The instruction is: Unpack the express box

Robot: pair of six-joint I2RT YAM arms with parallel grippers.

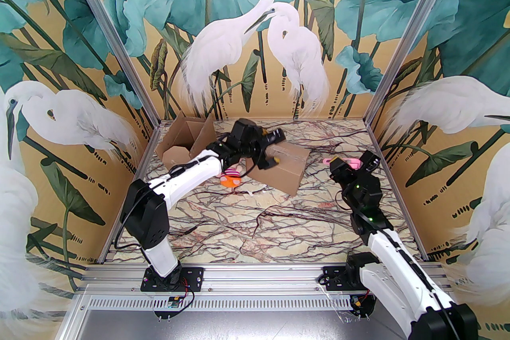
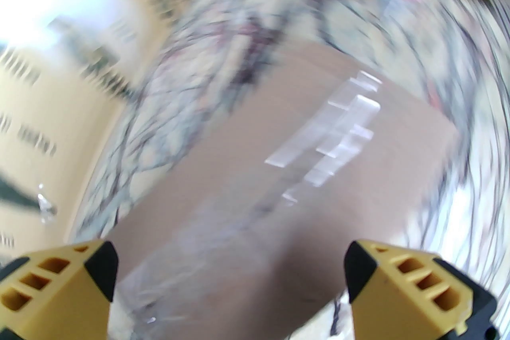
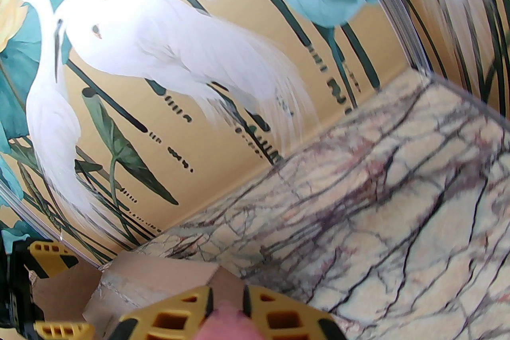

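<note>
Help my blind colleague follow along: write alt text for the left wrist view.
A taped brown cardboard box lies on the marbled table, just ahead of the open, empty left pincer. The whole picture is blurred.

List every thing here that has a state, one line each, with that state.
left gripper: open, jaws wide, over the taped box
right gripper: shut on the pink object
pink object: pinched between the right fingers
taped box: clear tape across its upper face, looks closed
back box: open, flaps up
orange toy: lying loose beside the taped box
</note>
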